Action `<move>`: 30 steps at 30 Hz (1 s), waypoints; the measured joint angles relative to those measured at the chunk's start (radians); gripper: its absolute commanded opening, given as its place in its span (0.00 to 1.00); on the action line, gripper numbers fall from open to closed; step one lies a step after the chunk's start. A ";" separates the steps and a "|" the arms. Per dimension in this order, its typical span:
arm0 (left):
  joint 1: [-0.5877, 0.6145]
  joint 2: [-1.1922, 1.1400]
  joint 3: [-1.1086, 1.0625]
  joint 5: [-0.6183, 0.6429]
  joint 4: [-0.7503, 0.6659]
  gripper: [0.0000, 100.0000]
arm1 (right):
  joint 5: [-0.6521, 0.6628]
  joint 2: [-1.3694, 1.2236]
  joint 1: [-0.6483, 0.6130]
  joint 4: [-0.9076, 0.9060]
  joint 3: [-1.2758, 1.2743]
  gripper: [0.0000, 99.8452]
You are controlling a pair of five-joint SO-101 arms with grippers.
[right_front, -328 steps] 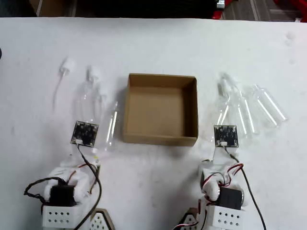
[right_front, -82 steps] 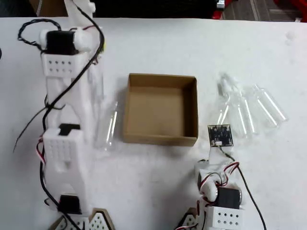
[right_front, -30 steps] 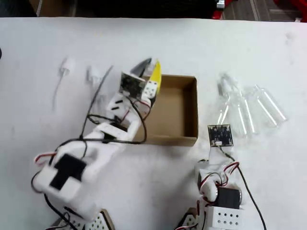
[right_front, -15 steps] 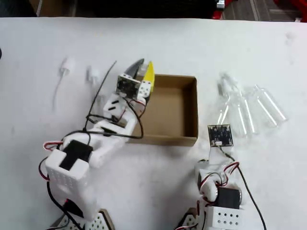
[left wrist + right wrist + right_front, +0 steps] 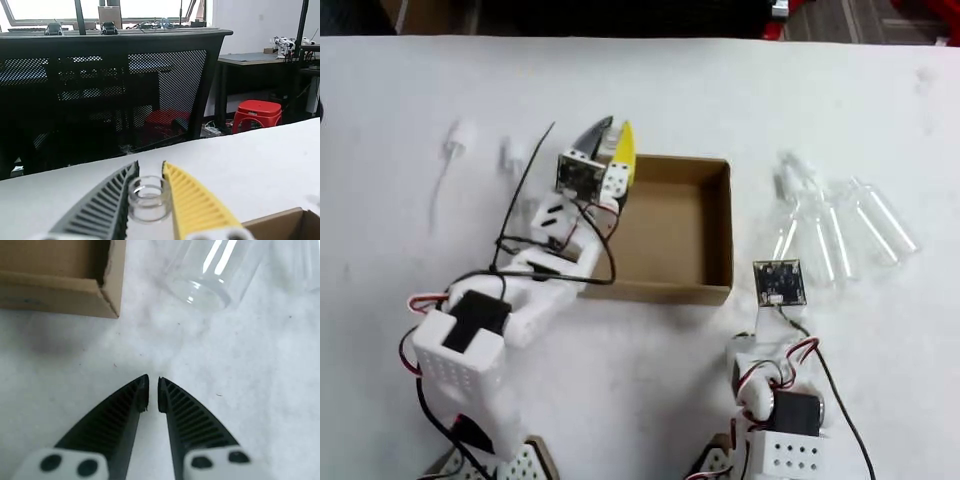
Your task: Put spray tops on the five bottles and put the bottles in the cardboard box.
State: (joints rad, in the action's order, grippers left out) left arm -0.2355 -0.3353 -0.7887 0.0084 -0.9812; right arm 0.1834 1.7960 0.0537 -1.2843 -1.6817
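Table [image 5: 650,80]: cardboard box [image 5: 658,160] at its middle, open. Left gripper [image 5: 608,138] sits over the box's far-left corner. Its wrist view adds the detail: jaws narrow, clamped on a clear bottle [image 5: 149,199] at the neck. Loose bottles [image 5: 830,235] lie toward the right edge. Right gripper [image 5: 152,385] is near the front edge, jaws almost touching, empty. Spray tops [image 5: 460,135] lie toward the left edge.

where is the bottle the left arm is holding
The bottle is clamped by its neck in the left gripper, held at the far left corner of the cardboard box in the high view.
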 measured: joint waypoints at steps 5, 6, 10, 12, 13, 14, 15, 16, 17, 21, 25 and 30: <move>0.002 0.000 0.000 -0.002 0.000 0.15 | 0.000 0.000 0.000 0.000 0.000 0.02; 0.002 0.000 0.000 -0.002 0.000 0.15 | 0.000 0.000 0.000 0.000 0.000 0.02; 0.002 0.000 0.000 -0.002 0.000 0.15 | 0.000 0.000 0.000 0.000 0.000 0.02; 0.002 0.000 0.000 -0.002 0.000 0.15 | 0.000 0.000 0.000 0.000 0.000 0.02; 0.002 0.000 0.000 -0.002 0.000 0.15 | 0.000 0.000 0.000 0.000 0.000 0.02; 0.002 0.000 0.000 -0.002 0.000 0.15 | 0.000 0.000 0.000 0.000 0.000 0.02; 0.002 0.000 0.000 -0.002 0.000 0.15 | 0.000 0.000 0.000 0.000 0.000 0.02; 0.002 0.006 -0.003 -0.002 0.000 0.15 | 0.000 0.000 0.000 0.000 0.000 0.02; 0.002 0.020 -0.015 -0.002 0.000 0.15 | 0.000 0.000 0.000 0.000 0.000 0.02; 0.002 0.176 -0.110 -0.002 0.006 0.15 | 0.000 0.000 0.000 0.000 0.000 0.02; 0.002 0.416 -0.204 -0.002 0.184 0.15 | 0.000 0.000 0.000 0.000 0.000 0.02; 0.052 0.776 -0.213 0.060 0.555 0.15 | 0.000 0.000 0.000 0.000 0.000 0.02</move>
State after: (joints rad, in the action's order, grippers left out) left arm -0.1834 0.4411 -1.0019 0.0683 -0.4258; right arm 0.1834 1.7960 0.0537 -1.2843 -1.6817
